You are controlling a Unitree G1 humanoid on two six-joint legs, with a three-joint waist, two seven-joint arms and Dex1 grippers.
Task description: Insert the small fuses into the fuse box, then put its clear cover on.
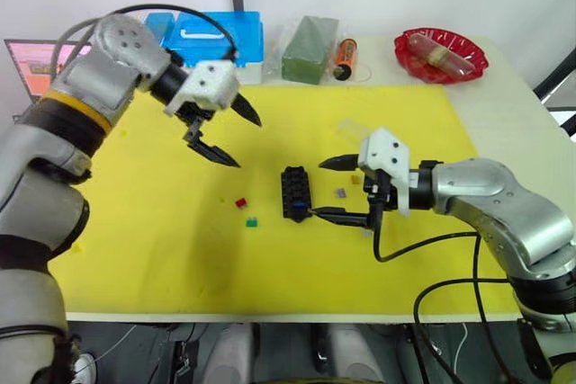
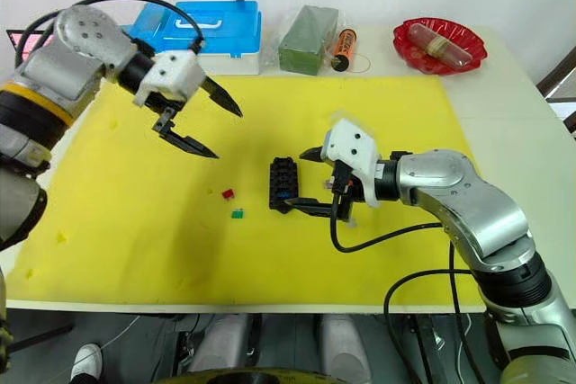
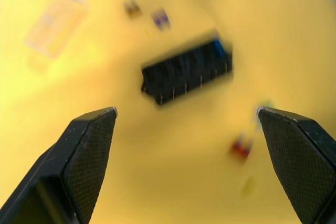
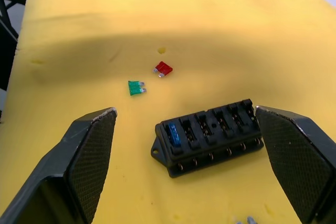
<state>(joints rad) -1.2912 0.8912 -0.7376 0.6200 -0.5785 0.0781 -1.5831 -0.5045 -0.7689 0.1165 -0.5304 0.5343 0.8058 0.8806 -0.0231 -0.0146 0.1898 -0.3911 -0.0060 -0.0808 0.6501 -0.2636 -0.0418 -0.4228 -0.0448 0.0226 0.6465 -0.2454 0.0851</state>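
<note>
Blue fuse point(image 4: 173, 135) sits in the fuse box point(image 4: 210, 135); both our claws gape empty, the right claw point(image 1: 329, 188) beside it. Next we judge: fetch the red fuse point(image 4: 163, 68).

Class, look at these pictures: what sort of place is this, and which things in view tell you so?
Probably a lab or workshop bench set up for robot practice. A yellow mat covers a pale table; on it lie a black fuse box and loose small fuses, with a blue-lidded storage box along the back edge.
</note>
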